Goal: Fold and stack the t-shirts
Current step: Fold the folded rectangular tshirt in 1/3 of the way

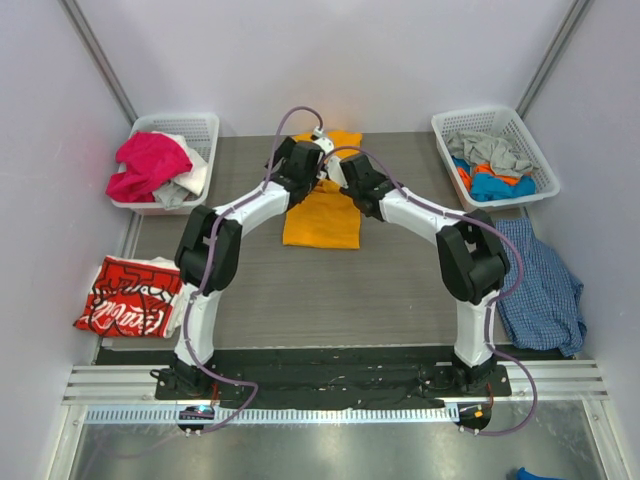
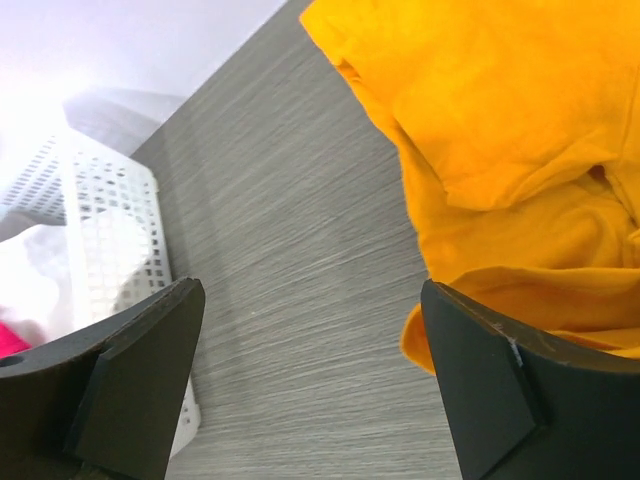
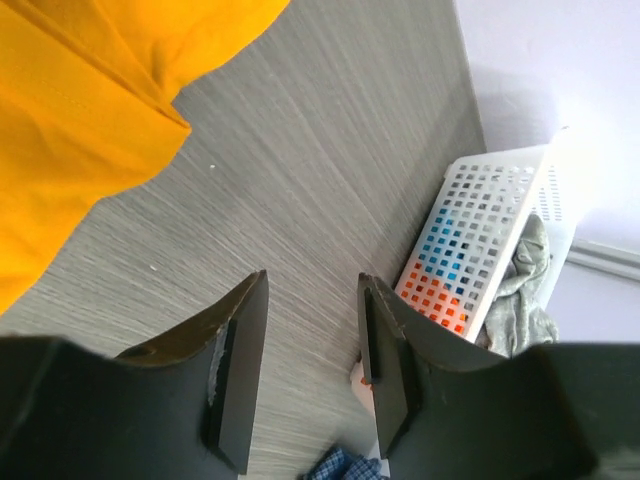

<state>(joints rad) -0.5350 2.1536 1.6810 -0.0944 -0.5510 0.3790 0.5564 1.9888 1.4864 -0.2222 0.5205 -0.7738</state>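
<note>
I count two t-shirts: one orange tee (image 1: 322, 218) mid-table, far side, and one red lettered tee (image 1: 128, 295) at the left edge. Two baskets: left basket (image 1: 205, 130), right basket (image 1: 530, 140). My left gripper (image 2: 310, 330) gapes wide and empty. My right gripper (image 3: 310, 345) is narrowly parted and empty. Both are beside the orange tee.

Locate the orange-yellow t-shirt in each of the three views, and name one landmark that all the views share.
Top external: the orange-yellow t-shirt lies at centre, toward the far side.
Left wrist: the t-shirt fills the upper right.
Right wrist: the t-shirt fills the upper left corner.
Shared landmark: the grey wood-grain table, bare beside the shirt in every view.
</note>
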